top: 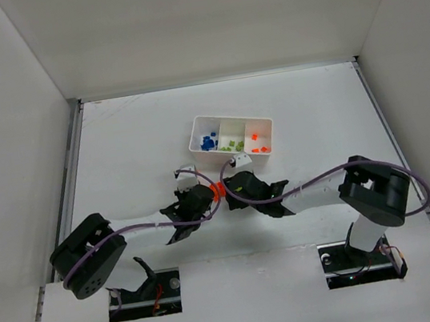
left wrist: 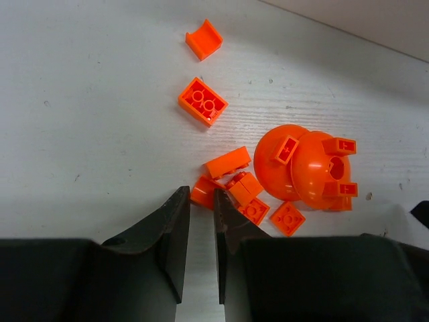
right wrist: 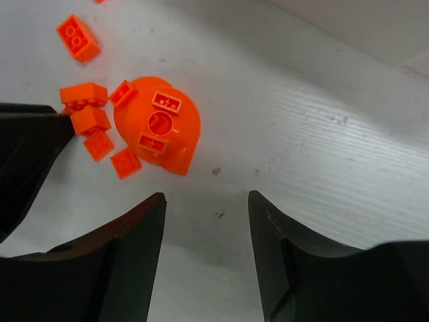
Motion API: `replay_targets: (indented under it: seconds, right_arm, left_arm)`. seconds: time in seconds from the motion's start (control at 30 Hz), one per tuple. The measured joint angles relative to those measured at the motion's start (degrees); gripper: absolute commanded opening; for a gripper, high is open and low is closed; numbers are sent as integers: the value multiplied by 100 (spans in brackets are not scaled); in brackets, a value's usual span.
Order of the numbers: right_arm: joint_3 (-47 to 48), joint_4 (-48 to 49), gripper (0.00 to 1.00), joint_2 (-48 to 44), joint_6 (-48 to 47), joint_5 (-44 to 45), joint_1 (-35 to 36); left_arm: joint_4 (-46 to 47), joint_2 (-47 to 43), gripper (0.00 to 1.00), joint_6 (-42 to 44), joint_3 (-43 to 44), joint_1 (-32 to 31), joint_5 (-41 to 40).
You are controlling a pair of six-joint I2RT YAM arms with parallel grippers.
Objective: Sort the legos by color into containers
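A heap of orange legos (top: 218,190) lies on the table between my two grippers. In the left wrist view the left gripper (left wrist: 202,196) has its jaws nearly together, pinching a small orange brick (left wrist: 202,190) at the tips; the brick rests on the table. Beside it lie a 2x2 brick (left wrist: 202,101), a curved piece (left wrist: 204,39), flat tiles (left wrist: 288,218) and the large orange dome piece (left wrist: 305,164). The right gripper (right wrist: 206,201) is open and empty, with the dome piece (right wrist: 159,127) ahead to its left. The white tray (top: 233,118) holds blue (top: 208,141), green (top: 233,144) and orange (top: 258,145) bricks in separate containers.
White walls enclose the table on the left, back and right. The tray stands just beyond the two grippers (top: 204,197) (top: 233,184), which almost meet over the heap. The left gripper's dark finger (right wrist: 33,144) shows at the left edge of the right wrist view.
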Motion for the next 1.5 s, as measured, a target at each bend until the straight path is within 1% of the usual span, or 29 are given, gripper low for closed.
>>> replay_targets:
  seconds: [0.17,0.4,0.7,0.8,0.87,0.9,1.0,1.1,1.23,1.5]
  right_arm:
    - [245,66,62,354,-2,-146,2]
    - [417,105,63,494,-15,-262,2]
    - [774,201,62,859,-94,-350,-85]
    - [866,280,59,966,-114,-361,-127]
    - [914,304,53,1014,-138,-372,-149]
    - [925,317,49,1034,-144,-382,-155]
    - [927,363,40,1043,-136,-387,-162]
    - [922,376,38,1036,-107,-398,-162]
    - [754,343,37,804,-44,-389,-162]
    - [162,365,36,-225,107,-273,-160]
  left_arm:
    - [-109,-173,11,46,-26,2,66]
    - [-474,-1139,10,39,-133,33,157]
    - [-890,-2009,10,39,-136,219,341]
    - [-1008,-2227,10,39,-131,289,422]
    - [-1062,-2328,10,42,-129,315,470]
    - [-1086,-2369,10,44,-129,321,490]
    - [-1154,-2415,10,50,-76,343,557]
    - [-1156,-2376,10,90,74,354,634]
    - [-1043,-2192,10,179,339,354,717]
    - [-654,-1493,11,474,966,354,820]
